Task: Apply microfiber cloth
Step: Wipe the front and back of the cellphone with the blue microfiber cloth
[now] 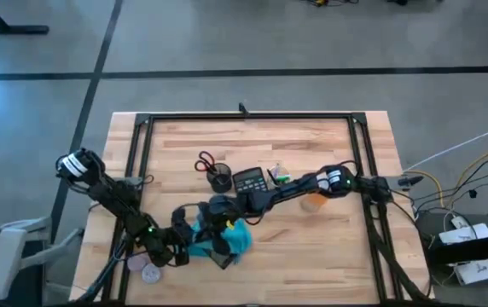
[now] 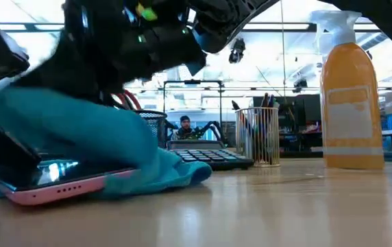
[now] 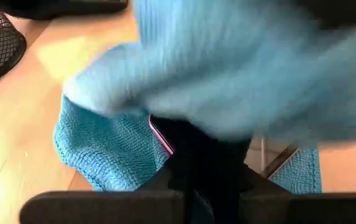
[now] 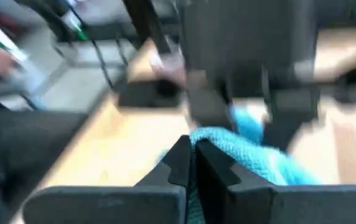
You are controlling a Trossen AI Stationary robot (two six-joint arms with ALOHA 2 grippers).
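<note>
From above, one microfiber cloth (image 1: pixel 229 238) lies bunched on the tabletop (image 1: pixel 312 247) near its front edge, between the left claw (image 1: pixel 194 243) and right claw (image 1: pixel 220 220); both touch it, the left from its left side, the right from behind.

At table height, the cloth drapes over one pink-edged phone (image 2: pixel 52 184), long axis away from the camera.

The left wrist view shows its claw closed.

The right wrist view shows its claw closed on cloth.
</note>
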